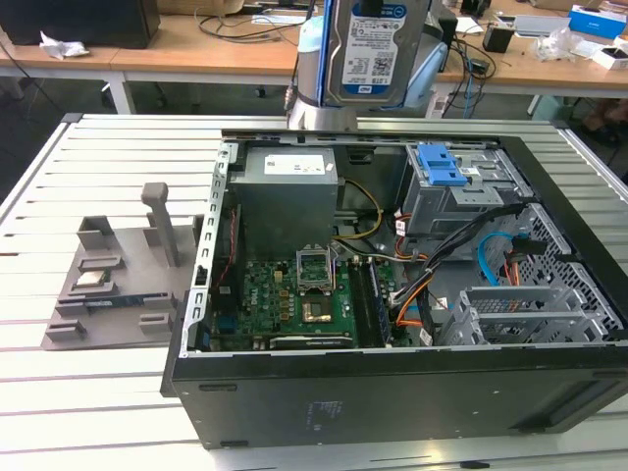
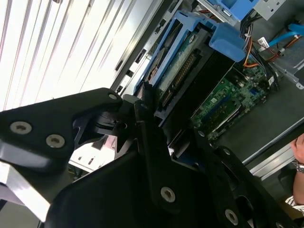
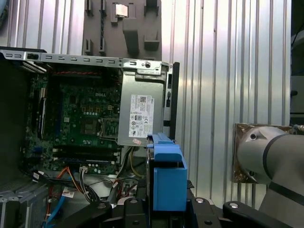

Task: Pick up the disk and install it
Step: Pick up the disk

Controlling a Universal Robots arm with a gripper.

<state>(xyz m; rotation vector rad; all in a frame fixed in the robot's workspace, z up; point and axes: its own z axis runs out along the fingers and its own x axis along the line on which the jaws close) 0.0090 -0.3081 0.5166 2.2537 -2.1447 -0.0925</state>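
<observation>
Exterior view: the flat silver-grey disk (image 1: 378, 49) with a blue-and-white label hangs upright above the open black computer case (image 1: 392, 392) on the white slatted counter (image 1: 98, 147). Second wrist view — the black end effector (image 2: 142, 102) is clamped on the disk's blue-framed edge. First wrist view — the disk's blue frame (image 3: 168, 175) hangs over the case's interior.

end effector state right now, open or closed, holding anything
End effector: closed on the disk, gripping it by its blue carrier frame, lifted above the open computer case.
</observation>
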